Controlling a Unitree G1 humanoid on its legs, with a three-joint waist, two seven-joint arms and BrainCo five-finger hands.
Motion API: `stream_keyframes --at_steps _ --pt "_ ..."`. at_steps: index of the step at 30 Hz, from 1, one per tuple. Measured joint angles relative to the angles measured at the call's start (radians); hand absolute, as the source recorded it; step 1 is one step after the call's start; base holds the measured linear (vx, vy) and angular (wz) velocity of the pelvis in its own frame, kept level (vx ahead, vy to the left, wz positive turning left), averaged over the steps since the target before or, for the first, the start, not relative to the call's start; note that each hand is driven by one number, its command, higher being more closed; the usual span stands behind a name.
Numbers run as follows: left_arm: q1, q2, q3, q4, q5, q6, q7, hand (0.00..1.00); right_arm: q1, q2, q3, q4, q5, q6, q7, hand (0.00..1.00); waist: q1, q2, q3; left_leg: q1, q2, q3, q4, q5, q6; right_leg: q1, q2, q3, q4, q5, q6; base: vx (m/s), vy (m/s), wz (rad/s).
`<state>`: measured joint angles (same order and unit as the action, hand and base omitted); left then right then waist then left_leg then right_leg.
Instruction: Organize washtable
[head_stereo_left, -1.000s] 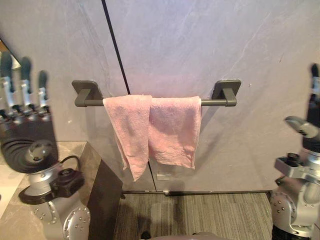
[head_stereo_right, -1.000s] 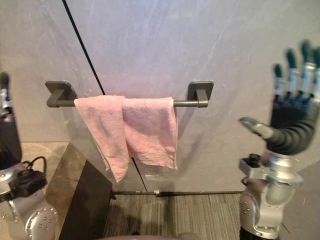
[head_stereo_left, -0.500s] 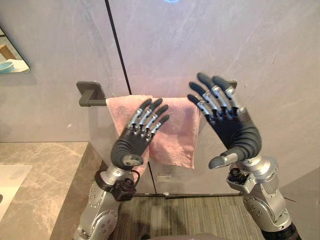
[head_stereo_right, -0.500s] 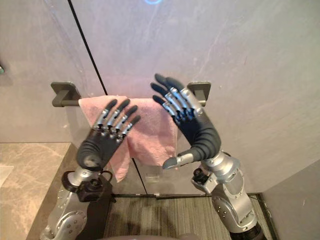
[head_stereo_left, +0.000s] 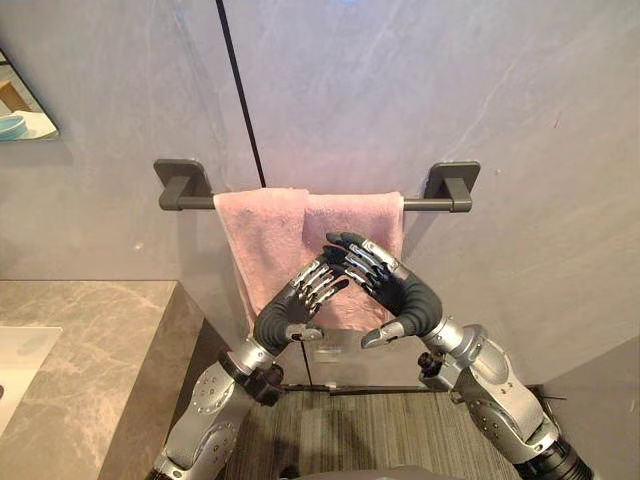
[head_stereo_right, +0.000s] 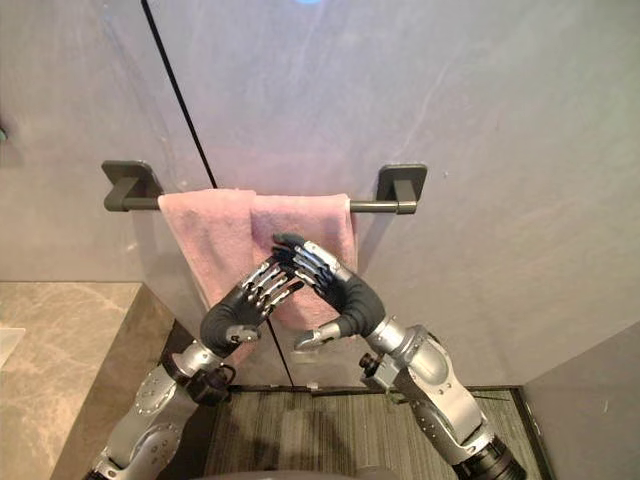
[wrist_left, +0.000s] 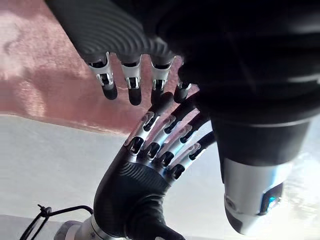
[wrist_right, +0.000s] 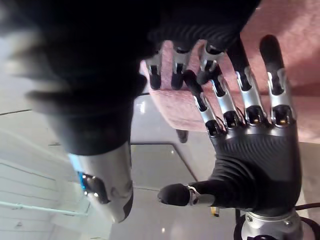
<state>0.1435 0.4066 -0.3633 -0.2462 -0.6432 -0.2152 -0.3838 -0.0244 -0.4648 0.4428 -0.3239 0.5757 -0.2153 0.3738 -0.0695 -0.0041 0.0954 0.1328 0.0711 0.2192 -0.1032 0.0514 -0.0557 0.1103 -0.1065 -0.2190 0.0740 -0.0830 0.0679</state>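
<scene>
A pink towel (head_stereo_left: 270, 230) hangs folded over a dark grey towel bar (head_stereo_left: 190, 203) on the grey wall. Both hands are raised in front of the towel's lower half. My left hand (head_stereo_left: 285, 318) comes up from the lower left and my right hand (head_stereo_left: 408, 296) from the lower right, both open with straight fingers. Their fingertips overlap at the middle, just in front of the cloth. Whether they touch the towel I cannot tell. In the left wrist view my left hand's fingers (wrist_left: 131, 87) point at the towel (wrist_left: 40, 75) with the right hand (wrist_left: 132, 187) beyond. Nothing is held.
A marble countertop (head_stereo_left: 90, 350) runs along the left, with a white sink edge (head_stereo_left: 18, 352) at its far left. A mirror corner (head_stereo_left: 20, 100) shows on the left wall. A dark vertical seam (head_stereo_left: 235, 80) splits the wall. Grey striped floor (head_stereo_left: 380, 430) lies below the towel.
Both hands have dropped lower and swung toward each other. Half a second ago they stood apart and higher; now their fingertips cross in front of the towel's lower half.
</scene>
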Motion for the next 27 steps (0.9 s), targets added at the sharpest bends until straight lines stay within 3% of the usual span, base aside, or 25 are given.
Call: stream_keyframes --at_steps 9,15,19,27 --pt "0.000 -0.004 0.011 0.076 0.107 0.016 0.047 0.00 -0.036 0.017 0.017 0.137 -0.082 0.005 -0.002 0.00 0.001 -0.007 -0.005 -0.038 -0.001 -0.009 0.006 0.003 0.001 -0.028 0.000 -0.010 -0.010 0.008 -0.002 0.02 -0.002 0.03" --pt "-0.002 -0.040 0.053 0.095 0.146 0.022 0.078 0.00 -0.058 0.079 0.025 0.210 -0.144 -0.001 -0.029 0.00 0.005 -0.006 -0.006 -0.051 -0.001 -0.028 0.003 0.014 0.002 -0.031 0.001 -0.027 -0.009 0.009 -0.004 -0.03 -0.005 0.10" --pt "-0.018 -0.092 0.130 0.095 0.153 0.004 0.096 0.00 -0.054 0.098 0.024 0.324 -0.204 0.032 -0.063 0.00 0.007 -0.005 -0.007 -0.053 -0.001 -0.033 0.000 0.019 0.003 -0.031 0.000 -0.030 -0.009 0.010 -0.006 -0.05 0.007 0.03" --pt "-0.040 -0.148 0.203 0.095 0.184 -0.008 0.138 0.00 -0.044 0.169 -0.155 0.346 -0.246 0.039 -0.136 0.00 0.005 -0.003 -0.008 -0.077 0.000 -0.051 0.000 0.029 0.002 -0.044 0.002 -0.048 -0.011 0.014 -0.008 -0.01 0.002 0.05"
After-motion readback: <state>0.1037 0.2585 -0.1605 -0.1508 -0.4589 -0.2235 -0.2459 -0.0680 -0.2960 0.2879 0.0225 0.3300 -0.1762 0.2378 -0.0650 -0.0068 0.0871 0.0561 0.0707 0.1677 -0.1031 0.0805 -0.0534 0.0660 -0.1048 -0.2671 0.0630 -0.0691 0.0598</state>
